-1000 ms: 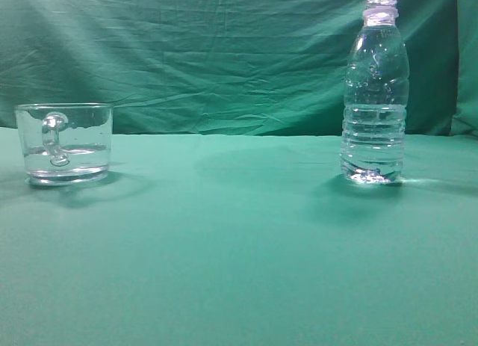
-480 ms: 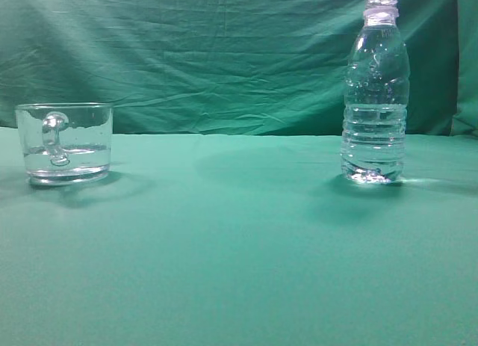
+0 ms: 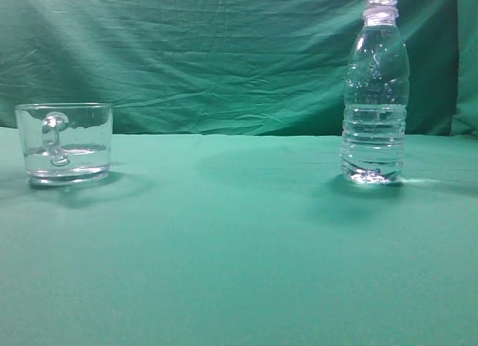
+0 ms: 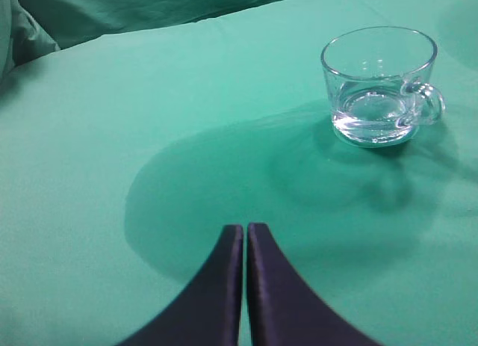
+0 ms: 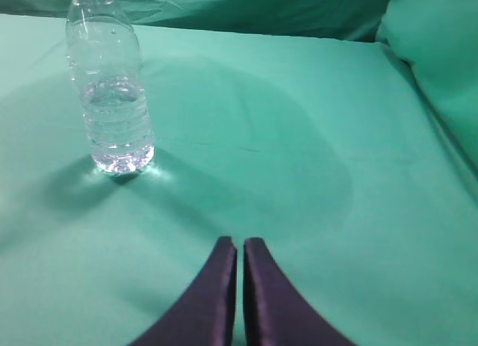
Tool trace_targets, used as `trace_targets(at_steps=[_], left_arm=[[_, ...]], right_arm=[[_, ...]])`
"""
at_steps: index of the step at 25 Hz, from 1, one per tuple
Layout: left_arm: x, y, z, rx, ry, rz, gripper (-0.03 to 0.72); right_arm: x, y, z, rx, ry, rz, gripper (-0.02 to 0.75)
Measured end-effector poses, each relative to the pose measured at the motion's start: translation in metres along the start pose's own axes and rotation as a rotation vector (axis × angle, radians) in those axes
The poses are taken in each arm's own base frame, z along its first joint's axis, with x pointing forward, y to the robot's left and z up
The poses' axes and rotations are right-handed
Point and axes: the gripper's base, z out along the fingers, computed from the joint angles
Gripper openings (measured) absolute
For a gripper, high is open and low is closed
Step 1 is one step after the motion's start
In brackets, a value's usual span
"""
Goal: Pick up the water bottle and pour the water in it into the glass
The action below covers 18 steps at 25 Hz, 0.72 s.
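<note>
The water bottle (image 3: 375, 92) stands upright and uncapped on the green cloth at the right; it also shows in the right wrist view (image 5: 110, 92), far left of my jaws. It holds water (image 3: 373, 144) in its lower part. The glass (image 3: 64, 142) stands at the left with a little water in it and its handle facing the exterior camera; it also shows in the left wrist view (image 4: 379, 84), ahead and to the right. My left gripper (image 4: 245, 228) is shut and empty. My right gripper (image 5: 240, 241) is shut and empty. Neither gripper shows in the exterior view.
A green cloth (image 3: 239, 241) covers the table and hangs as a wrinkled backdrop (image 3: 224, 54) behind it. Bunched cloth rises at the right side in the right wrist view (image 5: 441, 54) and at the far left in the left wrist view (image 4: 30, 32).
</note>
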Motion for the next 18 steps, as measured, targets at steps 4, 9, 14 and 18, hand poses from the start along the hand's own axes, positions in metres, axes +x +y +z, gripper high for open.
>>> trace_targets(at_steps=[4,9,14,18], left_arm=[[0.0,0.0,0.0,0.0,0.0,0.0,0.0],[0.0,0.0,0.0,0.0,0.0,0.0,0.0],[0.0,0.0,0.0,0.0,0.0,0.0,0.0],[0.0,0.0,0.0,0.0,0.0,0.0,0.0]], right_arm=[[0.0002,0.0003,0.0003,-0.004,-0.004,-0.039,0.0],[0.0002,0.0003,0.0003,-0.004,-0.004,-0.045,0.0],[0.0001,-0.0016,0.0002,0.033,-0.006,-0.013,0.0],[-0.0001,-0.0023,0.0001,0.046,-0.007,0.002,0.0]])
